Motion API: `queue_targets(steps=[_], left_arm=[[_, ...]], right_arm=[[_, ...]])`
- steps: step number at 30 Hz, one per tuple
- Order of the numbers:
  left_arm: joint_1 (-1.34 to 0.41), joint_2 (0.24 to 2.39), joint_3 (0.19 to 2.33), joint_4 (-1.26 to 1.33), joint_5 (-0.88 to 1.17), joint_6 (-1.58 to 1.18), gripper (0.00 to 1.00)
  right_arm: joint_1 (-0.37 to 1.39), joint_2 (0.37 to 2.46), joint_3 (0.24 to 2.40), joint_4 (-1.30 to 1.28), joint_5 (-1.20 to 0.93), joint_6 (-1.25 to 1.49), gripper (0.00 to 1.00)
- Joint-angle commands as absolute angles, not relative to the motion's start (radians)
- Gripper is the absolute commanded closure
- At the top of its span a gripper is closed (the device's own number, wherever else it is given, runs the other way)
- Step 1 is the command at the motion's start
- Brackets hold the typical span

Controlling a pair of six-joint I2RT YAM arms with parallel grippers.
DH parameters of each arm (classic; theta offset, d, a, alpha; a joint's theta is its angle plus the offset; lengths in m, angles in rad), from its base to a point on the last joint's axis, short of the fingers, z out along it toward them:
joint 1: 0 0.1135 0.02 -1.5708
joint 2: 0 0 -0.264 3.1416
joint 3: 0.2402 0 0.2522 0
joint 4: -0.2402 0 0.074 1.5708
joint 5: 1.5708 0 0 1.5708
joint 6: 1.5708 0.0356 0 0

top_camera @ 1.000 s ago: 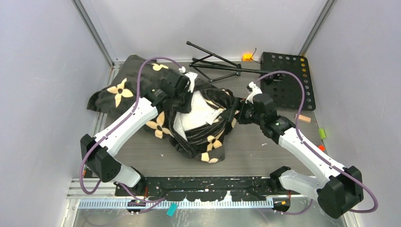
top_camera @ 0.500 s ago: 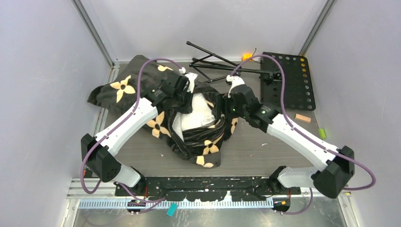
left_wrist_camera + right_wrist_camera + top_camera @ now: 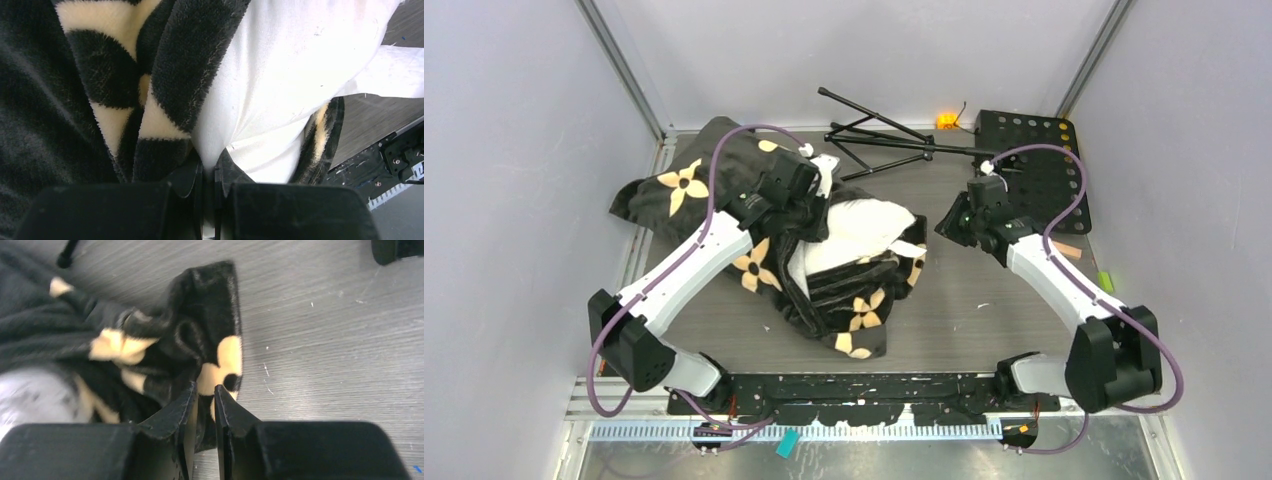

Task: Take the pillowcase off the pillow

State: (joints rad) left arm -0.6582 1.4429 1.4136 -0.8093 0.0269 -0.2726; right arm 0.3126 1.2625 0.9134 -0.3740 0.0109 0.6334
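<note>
The black plush pillowcase [image 3: 864,305] with tan flowers lies bunched round the white pillow [image 3: 864,220] at the table's left centre. The pillow's top right part is bare. My left gripper [image 3: 816,200] sits on the pillow's left side. In the left wrist view the gripper [image 3: 209,165] is shut on a pinch of white pillow [image 3: 290,75] fabric, with the pillowcase [image 3: 50,125] beside it. My right gripper [image 3: 946,225] is at the bundle's right edge. In the right wrist view that gripper [image 3: 205,390] is partly open near the pillowcase [image 3: 200,340] hem, well above the tabletop.
A folded black tripod [image 3: 874,135] lies at the back. A black perforated plate [image 3: 1034,170] sits at the back right, with a small orange part [image 3: 946,121] near it. A wooden block [image 3: 1066,252] and a green piece [image 3: 1106,282] lie at the right. Grey walls close in both sides.
My right gripper was open over the pillow's opening. It has moved right and partly closed near the pillowcase hem. More white pillow shows. The left gripper has kept its hold.
</note>
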Motion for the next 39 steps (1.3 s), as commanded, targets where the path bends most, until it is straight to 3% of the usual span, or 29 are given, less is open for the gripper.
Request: queue_targets(steps=[1, 5, 16, 21, 26, 33, 36, 39], left_arm=[[-0.655, 1.355, 1.411, -0.841, 0.028, -0.256, 1.0], [-0.655, 1.325, 1.402, -0.808, 0.049, -0.264, 1.0], [-0.656, 1.339, 1.435, -0.718, 0.131, -0.306, 1.0], [-0.656, 1.361, 1.457, -0.679, 0.193, -0.329, 1.0], [-0.655, 1.392, 1.503, -0.663, 0.28, -0.342, 1.0], [-0.656, 1.403, 1.522, -0.646, 0.355, -0.36, 1.0], [-0.656, 1.404, 1.509, -0.639, 0.347, -0.359, 1.0], [-0.658, 1.411, 1.519, -0.676, 0.342, -0.352, 0.91]], right_arm=[[0.269, 1.35, 0.901, -0.287, -0.105, 0.72, 0.77], [0.253, 1.415, 0.871, -0.2, -0.283, 0.727, 0.74], [0.252, 1.165, 0.727, -0.011, -0.467, 0.691, 0.24], [0.254, 1.065, 0.726, 0.054, -0.521, 0.714, 0.16], [0.254, 1.108, 0.818, 0.029, -0.558, 0.722, 0.1], [0.317, 1.256, 0.959, -0.177, -0.567, 0.621, 0.11], [0.359, 1.245, 0.946, -0.141, -0.561, 0.647, 0.34], [0.367, 1.227, 0.969, -0.185, -0.545, 0.651, 0.63]])
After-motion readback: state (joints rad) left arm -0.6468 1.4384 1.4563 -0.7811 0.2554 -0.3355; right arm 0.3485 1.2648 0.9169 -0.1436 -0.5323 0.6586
